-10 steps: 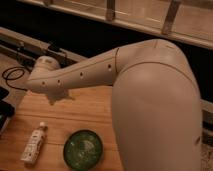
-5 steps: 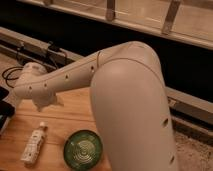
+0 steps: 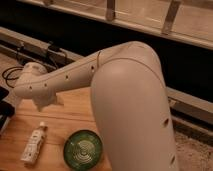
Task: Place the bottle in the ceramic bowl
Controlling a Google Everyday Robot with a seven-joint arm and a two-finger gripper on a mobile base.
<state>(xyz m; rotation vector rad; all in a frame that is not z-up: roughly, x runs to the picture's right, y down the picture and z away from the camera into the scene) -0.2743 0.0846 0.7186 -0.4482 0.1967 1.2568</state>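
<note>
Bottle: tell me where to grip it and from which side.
Grip the bottle across its middle, coming straight down from above: it lies flat on the table, cap pointing away, long sides free, the bowl apart beside it. The claw hangs beyond the cap, holding nothing.

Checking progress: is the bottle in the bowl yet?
Out. The bottle lies flat on the table, beside the bowl; the hand hovers farther back.

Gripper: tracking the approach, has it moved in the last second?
Yes: against the still ceramic bowl, the gripper has shifted left in view and slightly down, above the table behind the bottle.
</note>
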